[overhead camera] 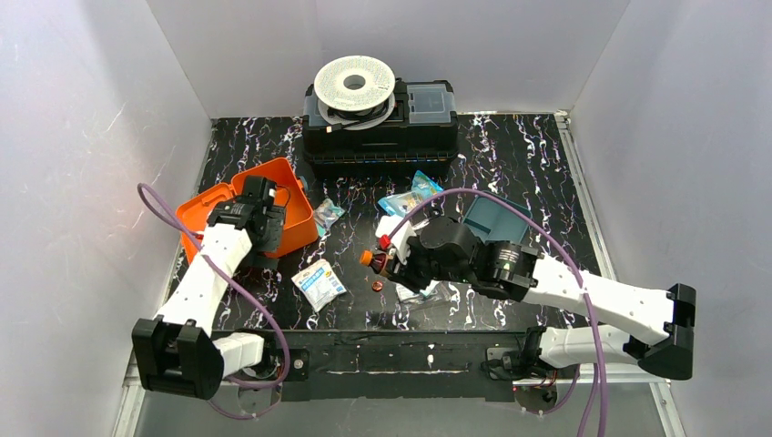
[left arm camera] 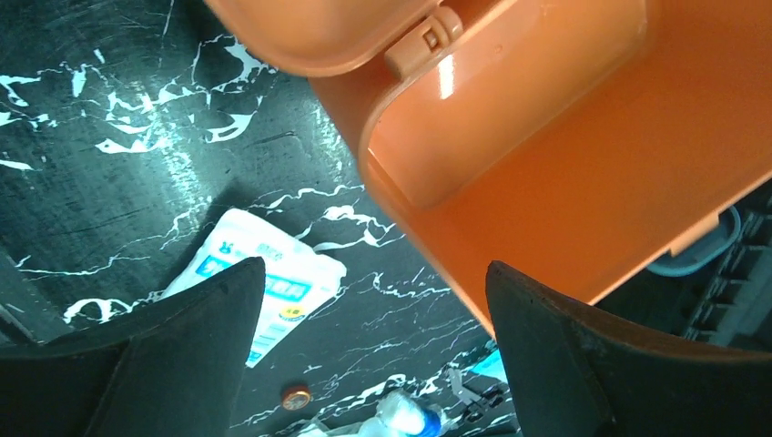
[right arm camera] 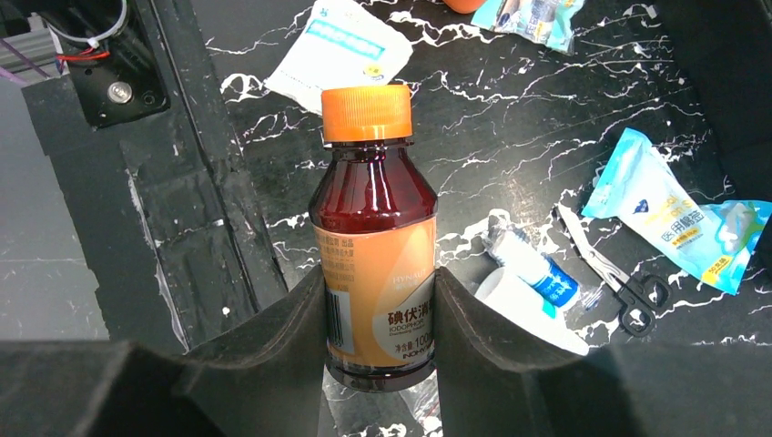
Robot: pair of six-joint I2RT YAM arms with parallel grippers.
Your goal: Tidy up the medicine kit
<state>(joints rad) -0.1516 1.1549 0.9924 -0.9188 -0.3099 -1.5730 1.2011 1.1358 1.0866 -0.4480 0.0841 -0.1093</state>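
Note:
The medicine kit (overhead camera: pixel 284 185) is an orange hinged box that lies open at the left of the table. Its orange shell fills the upper right of the left wrist view (left arm camera: pixel 564 155). A teal tray (overhead camera: pixel 496 221) lies apart at the right. My left gripper (overhead camera: pixel 271 238) is open and empty (left arm camera: pixel 375 266) at the kit's front edge, with one finger in front of the orange wall. My right gripper (overhead camera: pixel 393 260) is shut (right arm camera: pixel 378 284) on a brown bottle (right arm camera: pixel 373 228) with an orange cap (overhead camera: pixel 367 259) and holds it well above the table.
A white sachet (overhead camera: pixel 319 284) and a coin (overhead camera: pixel 374 285) lie near the front. Blue packets (overhead camera: pixel 414 193), small scissors (right arm camera: pixel 619 284) and a bandage roll (right arm camera: pixel 528 264) lie mid-table. A black toolbox with a white spool (overhead camera: pixel 378 118) stands at the back.

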